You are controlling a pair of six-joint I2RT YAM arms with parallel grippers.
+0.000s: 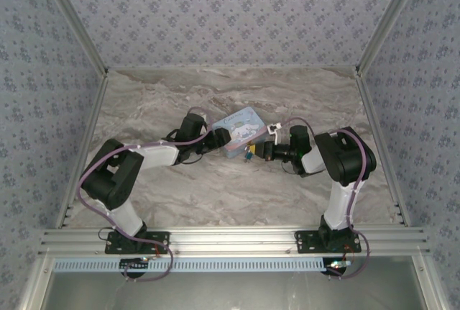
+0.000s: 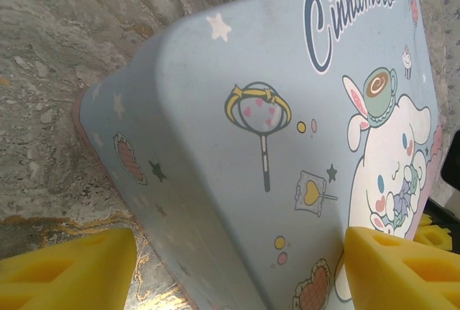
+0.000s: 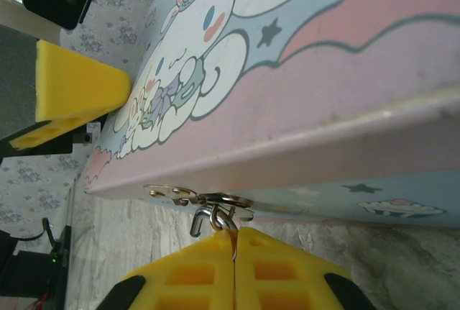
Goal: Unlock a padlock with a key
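A light-blue cartoon tin (image 1: 241, 127) lies mid-table with a metal hasp (image 3: 215, 198) on its front edge. My right gripper (image 3: 234, 236) is shut just below that hasp, its yellow fingers pinching a thin metal sliver with a small ring (image 3: 219, 215), which I take for the key. A thin shackle-like hook (image 3: 196, 219) hangs from the hasp beside it. In the top view a teal speck, the padlock (image 1: 246, 151), sits at the right gripper (image 1: 254, 155); its body is hidden in the right wrist view. My left gripper (image 2: 233, 274) stands open astride the tin's (image 2: 287, 144) corner.
The tin rests on a marble-patterned tabletop (image 1: 215, 195) enclosed by patterned walls. The left arm (image 1: 144, 157) and right arm (image 1: 338, 155) both reach inward to the tin from either side. An aluminium rail (image 1: 230, 238) runs along the near edge.
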